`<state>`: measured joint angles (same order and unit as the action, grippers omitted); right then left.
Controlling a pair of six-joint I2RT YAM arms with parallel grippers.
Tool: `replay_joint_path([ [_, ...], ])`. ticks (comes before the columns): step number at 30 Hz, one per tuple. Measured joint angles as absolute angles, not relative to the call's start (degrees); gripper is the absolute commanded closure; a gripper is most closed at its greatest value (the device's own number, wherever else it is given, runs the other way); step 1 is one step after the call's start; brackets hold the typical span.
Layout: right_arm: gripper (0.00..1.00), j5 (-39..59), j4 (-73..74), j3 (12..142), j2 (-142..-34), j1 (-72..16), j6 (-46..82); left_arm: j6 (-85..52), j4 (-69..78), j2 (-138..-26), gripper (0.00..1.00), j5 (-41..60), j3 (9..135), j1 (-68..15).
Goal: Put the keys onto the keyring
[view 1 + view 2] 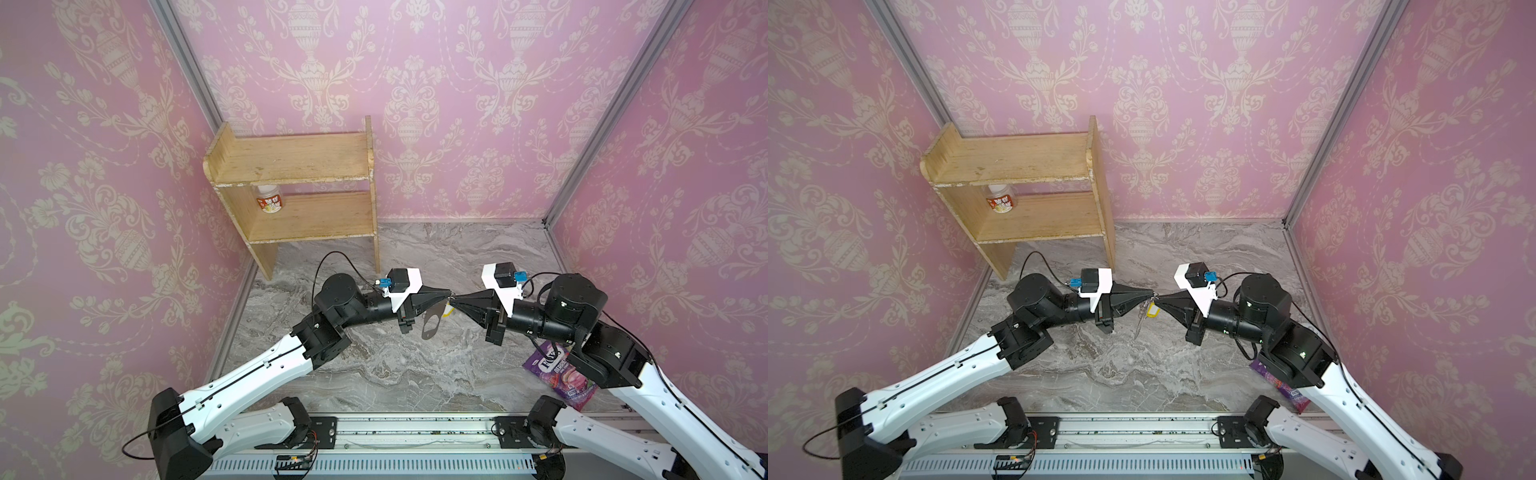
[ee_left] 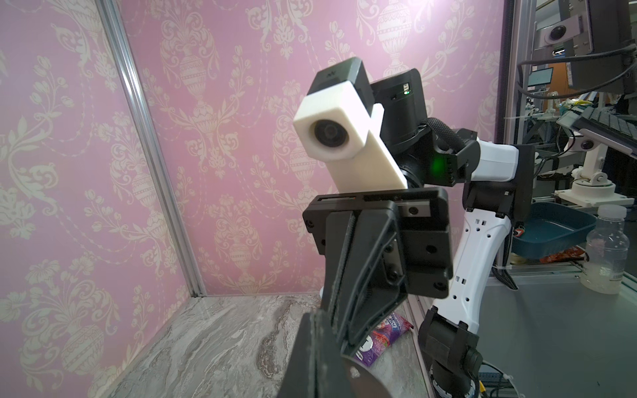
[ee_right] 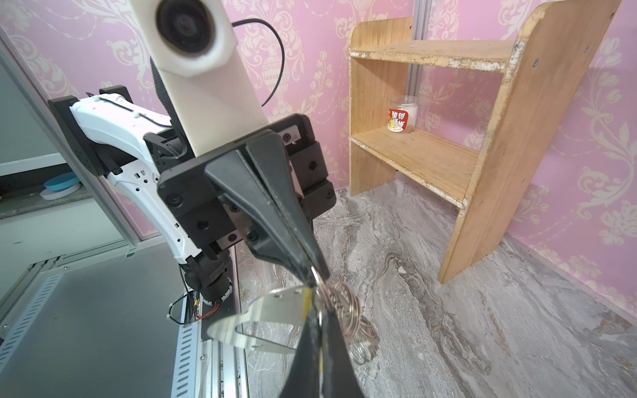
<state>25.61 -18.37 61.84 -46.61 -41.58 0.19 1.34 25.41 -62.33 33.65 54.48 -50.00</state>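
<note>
Grey-veined marble covers the table (image 1: 395, 374), and above its centre two black wedge-shaped grippers meet tip to tip in mid-air. The jaws of the left gripper (image 1: 448, 294) are clenched on a thin silver ring of the keyring (image 3: 272, 305), a flat, mirror-shiny plate with an oval cut-out that hangs below. The jaws of the right gripper (image 1: 454, 300) are pressed together among the rings; I cannot tell what they pinch. The keys (image 1: 1153, 311), a yellow rectangular plastic tag with a slim silver key, hang just below the tips.
</note>
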Motion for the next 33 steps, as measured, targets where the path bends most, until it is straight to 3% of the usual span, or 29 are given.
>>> replay_joint_path([
  [9, 1.0, 24.3, -20.2, 63.1, -46.1, -41.6, -1.5, -0.1, 28.9, -63.6, 1.0, 33.8, 54.4, -50.1],
  [10, 0.97, 24.4, -21.0, 63.6, -46.2, -41.6, -1.8, -0.1, 29.0, -63.6, 1.0, 33.8, 54.4, -50.2],
  [13, 0.65, 25.1, -23.2, 64.6, -46.4, -41.8, -2.9, -0.1, 29.2, -63.6, 1.0, 33.8, 54.4, -50.4],
  [14, 0.63, 25.3, -24.3, 64.6, -46.4, -42.1, -3.5, -0.1, 29.5, -63.7, 1.0, 33.7, 54.4, -50.4],
  [29, 0.62, 25.3, -32.3, 71.0, -45.9, -41.4, -6.7, -0.1, 30.1, -63.3, 1.0, 33.7, 53.5, -50.4],
  [33, 0.67, 25.8, -31.7, 71.4, -46.2, -41.2, -7.0, -0.1, 30.2, -62.9, 1.0, 34.0, 53.4, -50.4],
])
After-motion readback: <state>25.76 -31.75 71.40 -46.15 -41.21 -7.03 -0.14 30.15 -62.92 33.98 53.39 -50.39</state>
